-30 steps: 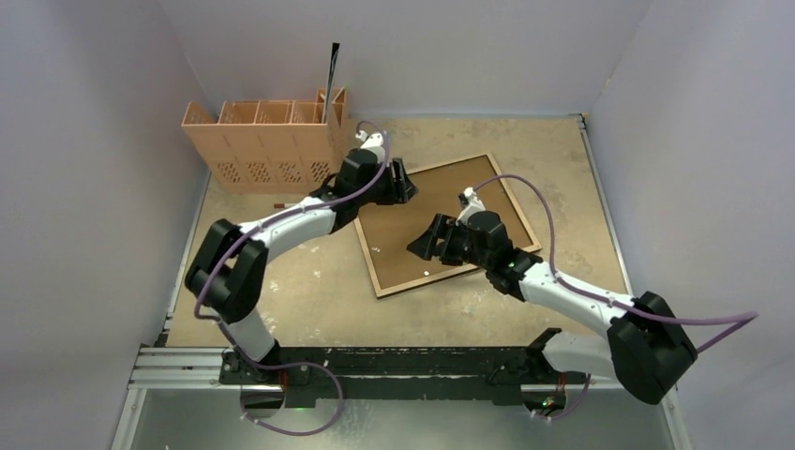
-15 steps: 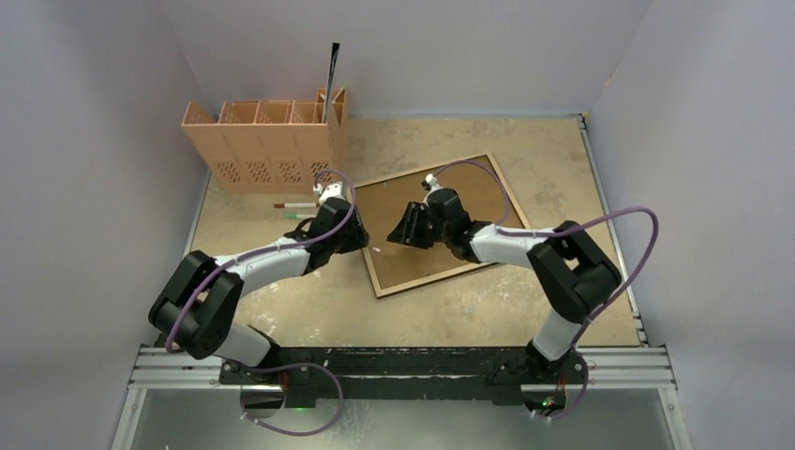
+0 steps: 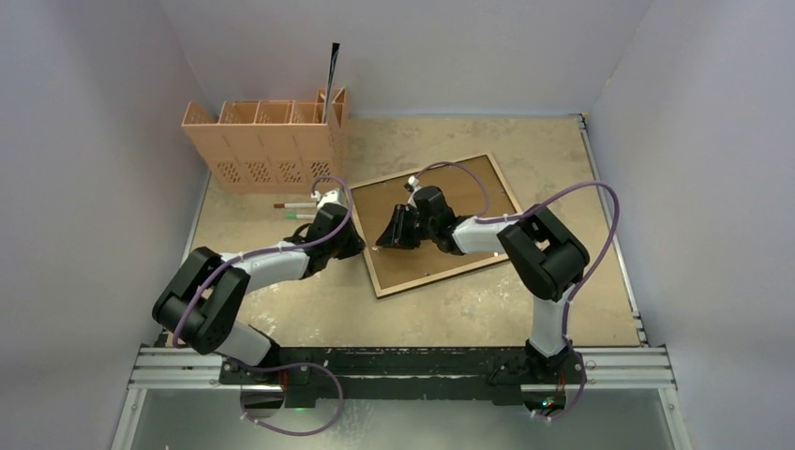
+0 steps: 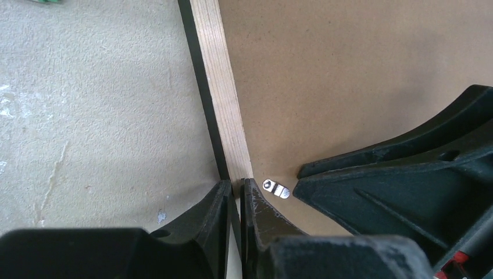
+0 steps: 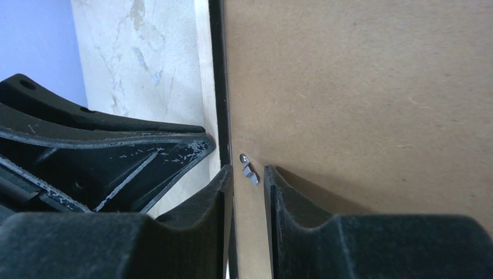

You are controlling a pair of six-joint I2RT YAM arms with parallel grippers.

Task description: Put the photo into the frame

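- Both grippers have been moved to the left rail of the frame (image 4: 224, 87).
- Left gripper (image 4: 237, 195) is clenched on that rail.
- Right gripper (image 5: 247, 186) is narrowed astride a metal tab (image 5: 249, 171); whether anything is grasped cannot be told.
- The frame is laid back-up on the table (image 3: 309, 300).

Frame (image 3: 469, 270): large thin rectangle, lying flat and face down on the table (image 3: 562, 300), set askew. Its light wood back and black outer edge show around a brown backing board (image 3: 441, 211). Its left rail passes between the fingers of the left pincer (image 4: 235, 192).
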